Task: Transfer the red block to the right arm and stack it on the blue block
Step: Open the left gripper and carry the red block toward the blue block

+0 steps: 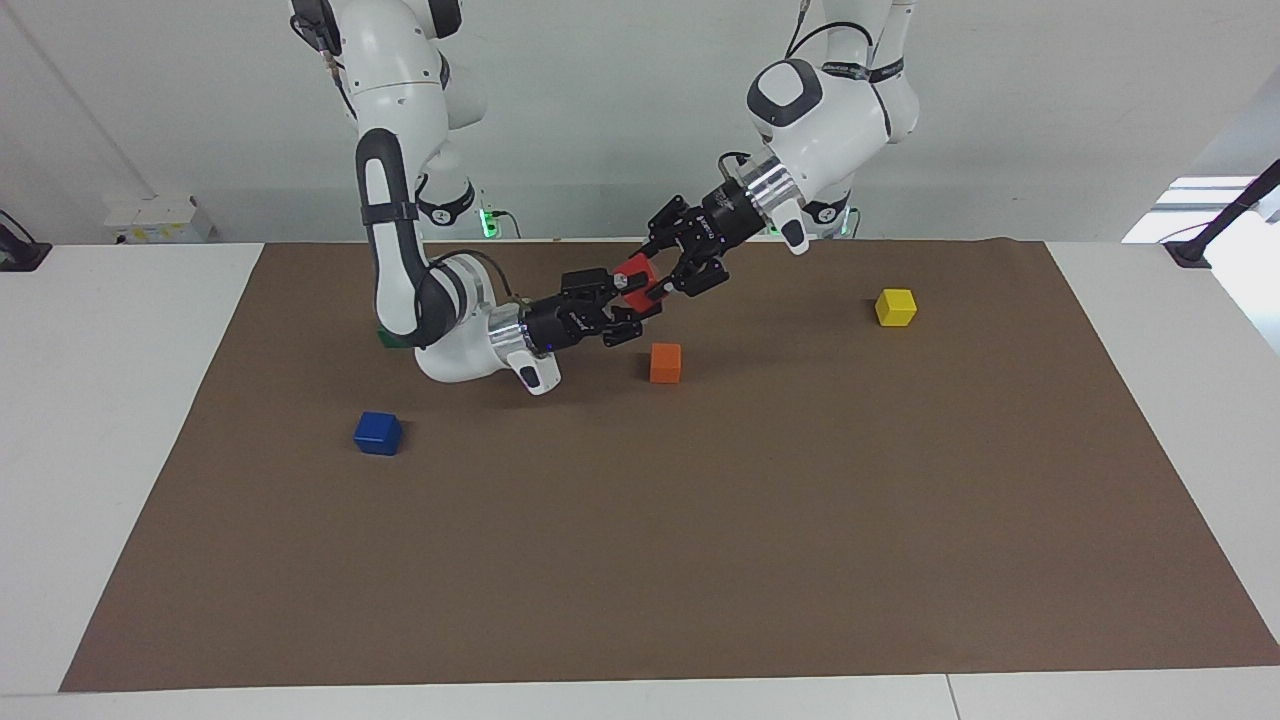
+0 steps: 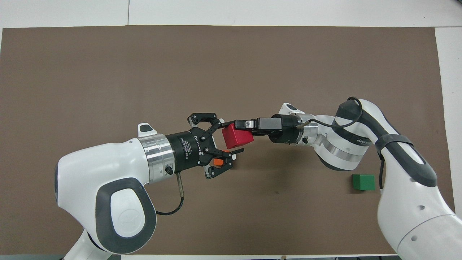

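Right gripper (image 1: pixel 628 292) we see clamped on the red block (image 1: pixel 634 277), left gripper (image 1: pixel 667 270) spread around it at its two o'clock.

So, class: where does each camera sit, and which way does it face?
Facing view: high across the table, facing the robots; right arm and left arm show almost whole, left gripper and right gripper meeting at the red block.
Overhead view: high above the robots' end, looking forward and steeply down; both forearms enter from the bottom.
Shared: both grippers, red block, orange block, sides swapped.
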You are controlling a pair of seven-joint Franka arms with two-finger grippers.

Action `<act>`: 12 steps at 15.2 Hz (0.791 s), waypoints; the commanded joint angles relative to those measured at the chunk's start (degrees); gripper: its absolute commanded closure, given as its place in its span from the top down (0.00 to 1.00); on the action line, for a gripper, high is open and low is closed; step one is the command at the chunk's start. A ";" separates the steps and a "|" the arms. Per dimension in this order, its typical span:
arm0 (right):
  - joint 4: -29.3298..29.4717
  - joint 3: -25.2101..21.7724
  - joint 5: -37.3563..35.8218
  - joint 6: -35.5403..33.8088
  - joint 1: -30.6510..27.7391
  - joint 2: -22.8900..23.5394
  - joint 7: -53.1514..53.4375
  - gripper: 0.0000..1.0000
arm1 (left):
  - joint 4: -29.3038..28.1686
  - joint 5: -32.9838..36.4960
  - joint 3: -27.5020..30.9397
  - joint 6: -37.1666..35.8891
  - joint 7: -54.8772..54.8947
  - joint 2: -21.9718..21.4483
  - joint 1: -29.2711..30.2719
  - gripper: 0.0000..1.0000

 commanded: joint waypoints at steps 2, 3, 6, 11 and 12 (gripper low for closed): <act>0.62 0.05 -2.18 2.03 -1.28 -1.51 2.49 0.00 | -0.58 -0.46 -0.11 -1.53 -0.64 -1.39 1.01 1.00; 0.88 -0.04 -2.70 2.64 -1.28 -1.60 3.10 0.00 | -0.76 -0.46 -0.02 -2.49 -0.38 -1.57 2.05 1.00; 2.37 -0.13 -6.38 10.79 -1.54 -4.23 7.84 0.00 | -0.94 -0.28 -0.02 -10.13 2.16 -2.10 11.44 1.00; 6.67 -0.13 -19.89 21.78 -4.52 -8.97 21.27 0.00 | -1.03 0.07 -0.02 -20.68 12.69 -1.93 25.95 1.00; 7.73 -0.13 -23.94 23.11 -5.23 -9.76 24.26 0.00 | -0.94 0.50 -0.02 -22.52 15.16 -1.57 27.62 1.00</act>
